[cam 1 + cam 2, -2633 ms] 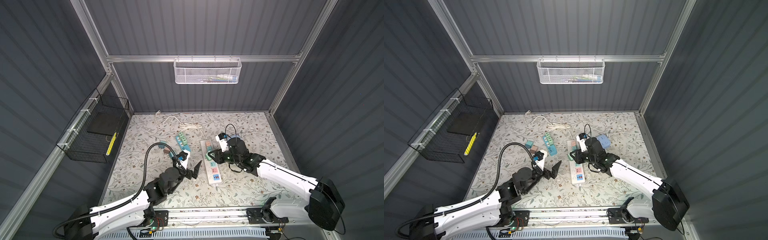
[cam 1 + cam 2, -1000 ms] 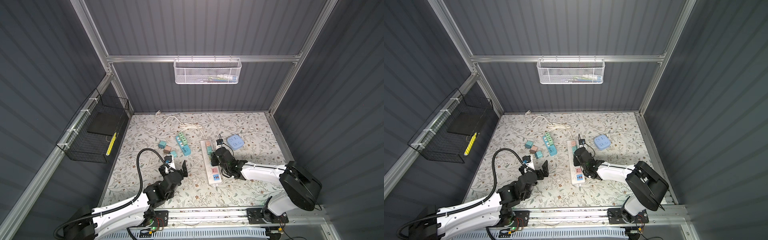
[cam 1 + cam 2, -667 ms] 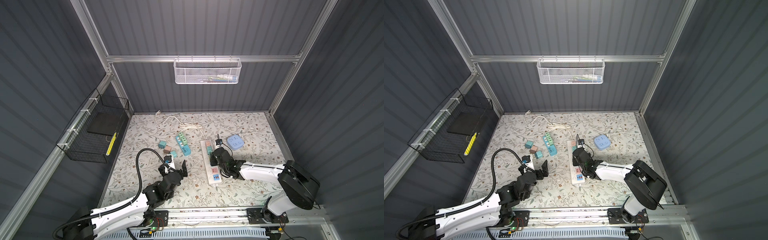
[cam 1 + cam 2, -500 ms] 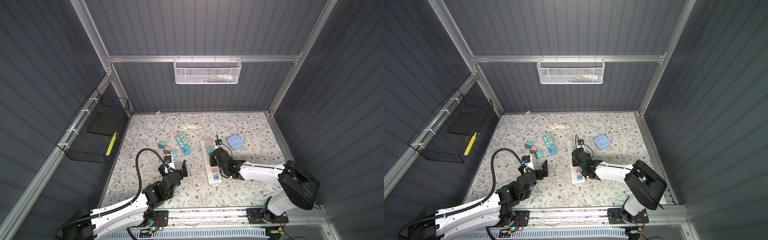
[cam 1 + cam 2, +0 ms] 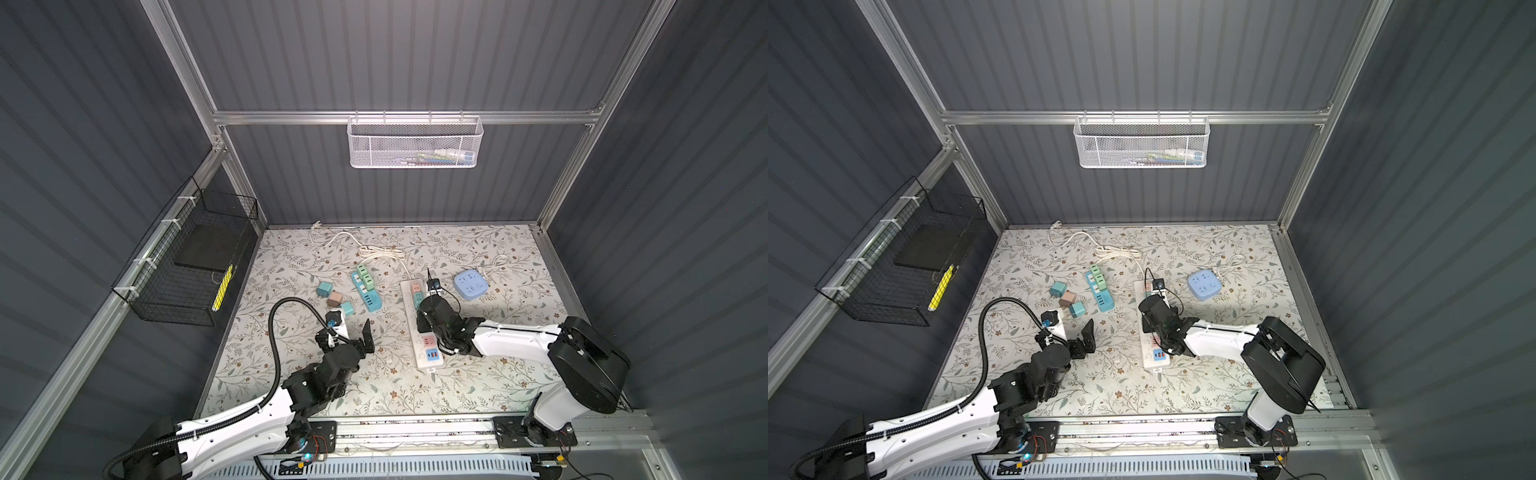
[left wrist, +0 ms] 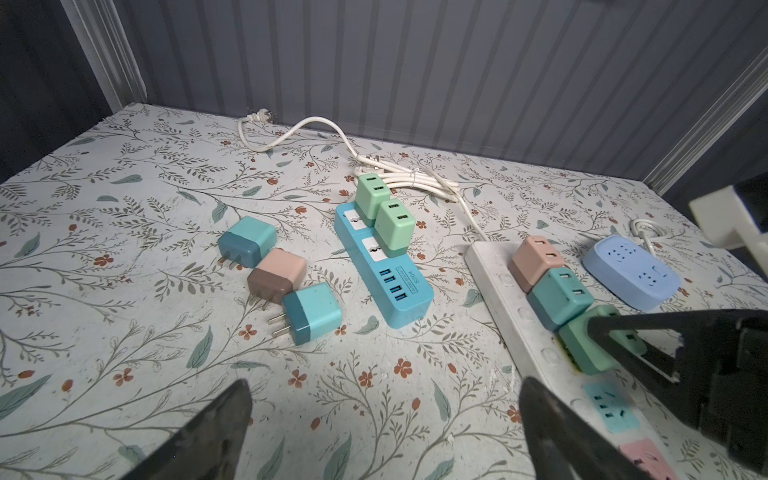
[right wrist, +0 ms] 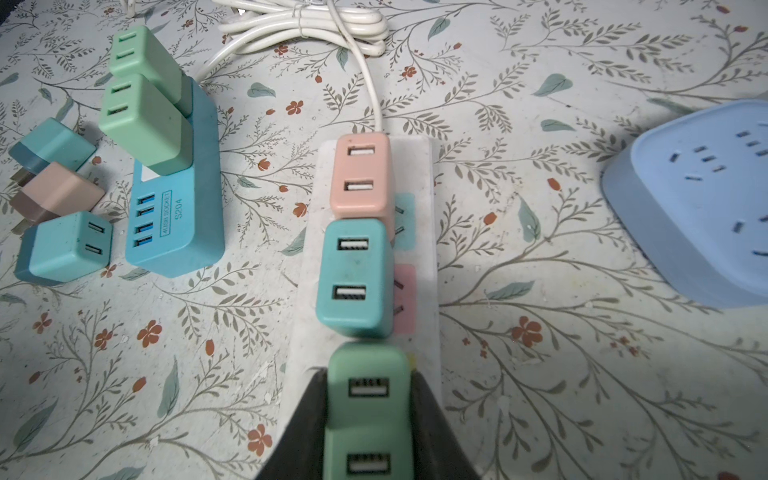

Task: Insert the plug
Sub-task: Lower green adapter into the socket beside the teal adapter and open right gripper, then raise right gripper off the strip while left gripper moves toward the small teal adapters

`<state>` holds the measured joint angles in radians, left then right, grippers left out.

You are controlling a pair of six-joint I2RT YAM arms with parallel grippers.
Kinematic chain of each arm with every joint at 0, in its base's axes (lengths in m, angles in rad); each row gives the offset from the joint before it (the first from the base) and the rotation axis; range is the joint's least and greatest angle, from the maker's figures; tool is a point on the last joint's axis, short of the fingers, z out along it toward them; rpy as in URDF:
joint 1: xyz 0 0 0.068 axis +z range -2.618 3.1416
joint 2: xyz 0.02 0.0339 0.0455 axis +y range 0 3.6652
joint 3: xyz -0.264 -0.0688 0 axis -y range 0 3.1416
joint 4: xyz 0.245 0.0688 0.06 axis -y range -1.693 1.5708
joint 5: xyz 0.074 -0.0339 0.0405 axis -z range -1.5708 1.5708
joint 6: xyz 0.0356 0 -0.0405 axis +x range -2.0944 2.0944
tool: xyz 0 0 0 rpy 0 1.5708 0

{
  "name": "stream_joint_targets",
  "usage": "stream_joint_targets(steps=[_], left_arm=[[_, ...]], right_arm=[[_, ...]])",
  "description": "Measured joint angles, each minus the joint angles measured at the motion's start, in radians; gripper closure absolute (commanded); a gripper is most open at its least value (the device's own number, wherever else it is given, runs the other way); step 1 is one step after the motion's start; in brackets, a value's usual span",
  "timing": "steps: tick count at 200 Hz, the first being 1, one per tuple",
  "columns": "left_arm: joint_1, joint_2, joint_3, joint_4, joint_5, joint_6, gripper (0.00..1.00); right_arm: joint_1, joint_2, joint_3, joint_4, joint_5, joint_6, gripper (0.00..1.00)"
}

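Observation:
A green plug [image 7: 368,399] stands on the white power strip [image 7: 419,166], directly after a teal plug [image 7: 355,278] and a pink plug [image 7: 363,178] in the same row. My right gripper [image 7: 368,376] is shut on the green plug, one black finger on each side. In the left wrist view the green plug [image 6: 590,345] sits low on the strip [image 6: 494,274], its prongs hidden. In both top views the right gripper [image 5: 424,322] [image 5: 1148,320] lies low over the strip's middle. My left gripper [image 6: 384,386] [image 5: 353,328] hangs open over bare mat, left of the strip.
A blue USB strip [image 5: 368,291] carrying two green plugs lies left of the white strip. Three loose plugs [image 5: 334,297] sit further left. A square blue socket [image 5: 470,283] rests at the right, and a coiled white cable [image 5: 380,251] at the back.
The right arm has come down from above onto the strip with the green plug. The left gripper has pulled back to the left. Over the last second both hardly move.

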<state>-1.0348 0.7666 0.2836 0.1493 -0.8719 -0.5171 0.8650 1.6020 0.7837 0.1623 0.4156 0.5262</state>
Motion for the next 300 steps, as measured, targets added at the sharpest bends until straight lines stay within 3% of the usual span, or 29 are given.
stream_joint_targets(steps=[74, 164, 188, 205, 233, 300], left_arm=[[0.000, -0.001, -0.001, 0.000, 0.000, -0.004, 0.00], [0.000, -0.019, -0.001, -0.032, -0.005, -0.010, 0.00], [0.000, -0.032, -0.001, -0.045, -0.008, -0.014, 0.00], [0.000, -0.039, -0.001, -0.058, -0.010, -0.016, 0.00], [0.000, -0.056, 0.001, -0.082, -0.013, -0.016, 0.00], [0.000, -0.090, 0.042, -0.138, -0.016, -0.015, 0.00]], right_arm=[[0.053, 0.076, 0.121, -0.164, 0.118, 0.019, 0.81], [0.064, 0.112, 0.138, -0.174, 0.154, 0.066, 0.75], [0.064, 0.105, 0.138, -0.178, 0.145, 0.065, 0.67], [0.061, 0.098, 0.145, -0.199, 0.120, 0.059, 0.53], [0.056, 0.084, 0.166, -0.296, 0.060, 0.037, 0.41], [-0.021, -0.106, 0.241, -0.335, -0.047, -0.019, 0.35]])
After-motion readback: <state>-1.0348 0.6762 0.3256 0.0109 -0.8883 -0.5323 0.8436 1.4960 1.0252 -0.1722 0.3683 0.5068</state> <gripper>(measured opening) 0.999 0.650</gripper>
